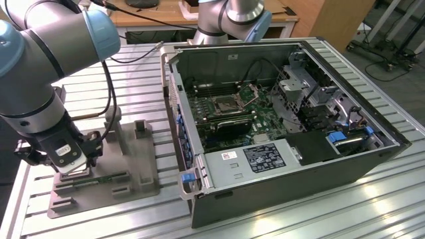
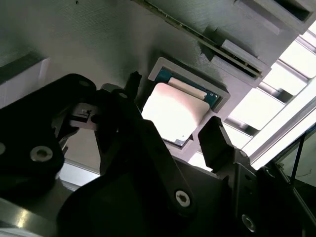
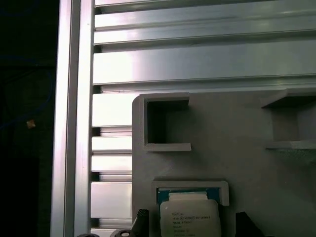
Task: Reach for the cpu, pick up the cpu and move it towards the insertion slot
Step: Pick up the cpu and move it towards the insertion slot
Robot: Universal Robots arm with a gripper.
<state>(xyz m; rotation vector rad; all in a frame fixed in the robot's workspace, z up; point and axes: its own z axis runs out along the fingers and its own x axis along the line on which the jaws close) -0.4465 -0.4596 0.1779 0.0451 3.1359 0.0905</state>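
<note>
On the grey fixture (image 1: 126, 164), inside its shallow square recess, the cpu (image 2: 172, 116) lies flat, silvery top up, with a green edge showing along one side. Not lifted.

Claw (image 2: 173, 101) spread wide. One dark finger (image 2: 132, 86) stands off one side of the chip and the other off the opposite side. A gap is visible at each; no contact that I can see.

Step in hand, as I judge it: reach nearly complete, grasp not made. To do it well:
- keep the fingers square to the chip's edges;
- centre so both pads meet it together;
- settle low enough to catch the thin rim without scraping the recess wall;
- close gently.

Arm pose, exterior view: wrist points straight down over the fixture, near the counter (image 1: 279, 219) edge on the exterior view's left. Insertion slot (image 1: 222, 105) is well apart, inside the open computer case (image 1: 332, 164).
</note>
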